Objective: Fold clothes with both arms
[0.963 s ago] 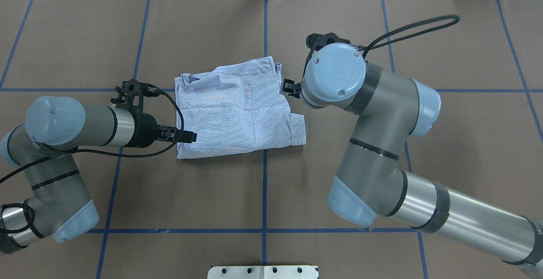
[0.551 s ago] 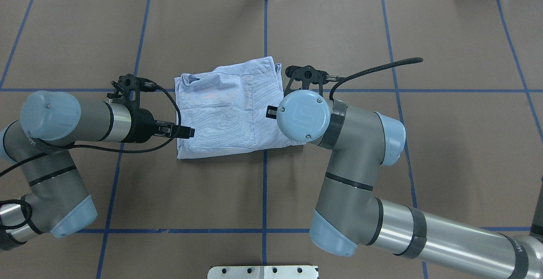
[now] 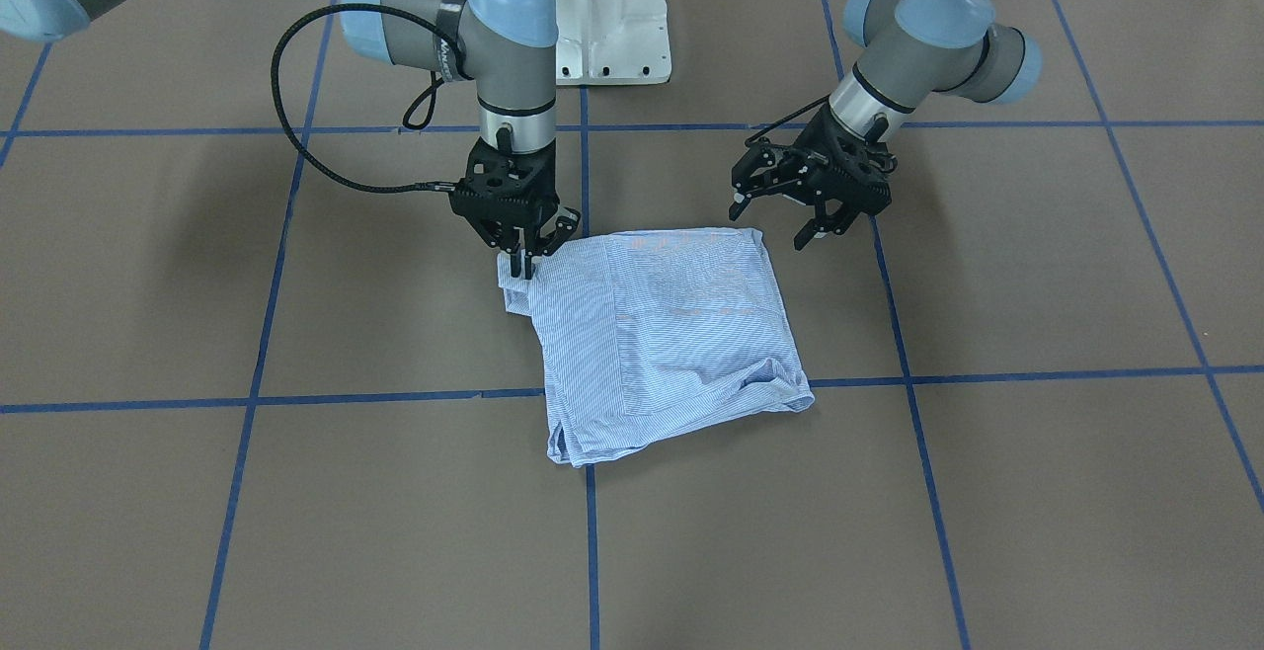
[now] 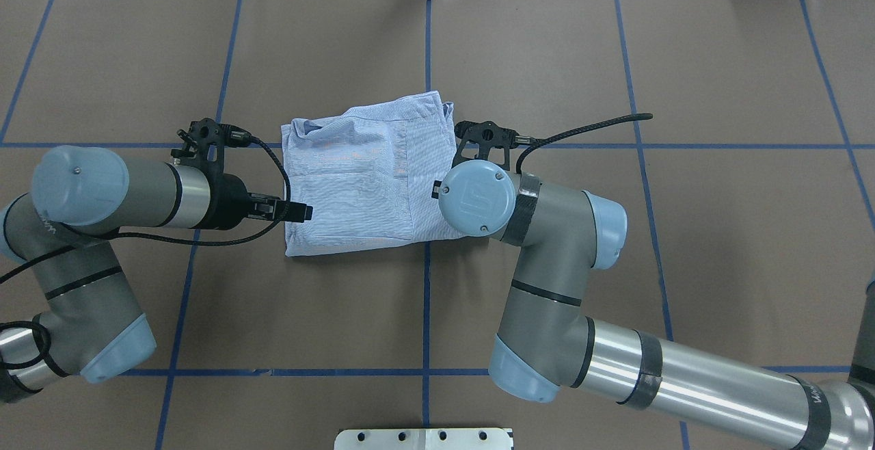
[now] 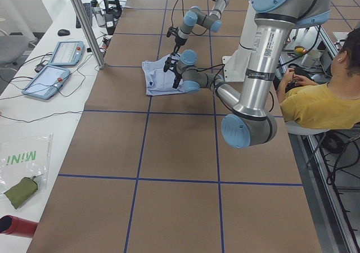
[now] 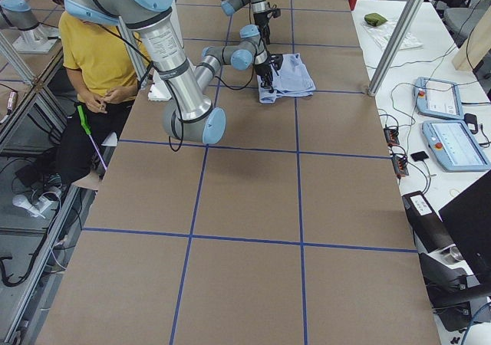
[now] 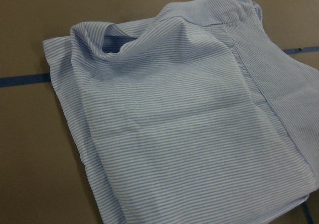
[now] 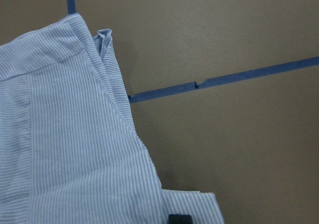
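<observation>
Across the front-facing view, the shirt (image 3: 671, 334) lay folded at the centre of the tabletop (image 3: 296, 492); the right gripper (image 3: 523, 263) pointed down, jaws pinching the shirt's corner flap, and the left gripper (image 3: 772, 218) hung just beside the opposite corner, jaws spread. From overhead, both flanked the shirt. At the right wrist, one dark fingertip (image 8: 180, 218) rested on the striped flap.

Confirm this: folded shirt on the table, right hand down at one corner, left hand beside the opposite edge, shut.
Not quite: the left hand is open, its jaws wide apart, as the exterior front-facing view shows. The rest holds: shirt folded on the table, right hand down at one corner.
</observation>
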`<state>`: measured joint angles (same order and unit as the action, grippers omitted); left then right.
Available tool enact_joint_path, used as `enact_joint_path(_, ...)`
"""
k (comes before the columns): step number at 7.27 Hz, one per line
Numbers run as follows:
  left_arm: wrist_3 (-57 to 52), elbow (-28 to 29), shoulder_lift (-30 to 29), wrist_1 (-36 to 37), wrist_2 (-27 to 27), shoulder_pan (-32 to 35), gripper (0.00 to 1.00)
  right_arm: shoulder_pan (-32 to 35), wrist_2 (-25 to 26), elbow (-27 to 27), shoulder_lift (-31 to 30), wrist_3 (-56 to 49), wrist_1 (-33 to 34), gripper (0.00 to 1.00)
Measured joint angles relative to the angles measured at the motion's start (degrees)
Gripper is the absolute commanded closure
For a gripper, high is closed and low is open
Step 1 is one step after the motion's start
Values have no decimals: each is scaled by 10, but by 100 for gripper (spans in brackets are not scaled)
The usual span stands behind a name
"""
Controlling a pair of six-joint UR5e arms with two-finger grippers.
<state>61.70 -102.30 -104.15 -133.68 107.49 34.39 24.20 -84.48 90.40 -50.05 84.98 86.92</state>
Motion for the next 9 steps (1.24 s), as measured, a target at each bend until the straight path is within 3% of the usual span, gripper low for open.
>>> enact_joint_path(3, 0, 0, 0, 0, 0, 1, 0, -9, 5, -29, 3, 1, -27, 97)
enact_joint_path(4, 0, 0, 0, 0, 0, 1, 0, -8, 6, -28, 7, -2, -28, 4)
enact_joint_path(7, 0, 0, 2, 0, 0, 1, 0, 19, -14, 6, 13, -20, -18, 0)
enact_joint_path(9, -11, -19, 22, 8, 11, 13, 0, 82, -97, 44, -3, -69, 19, 0)
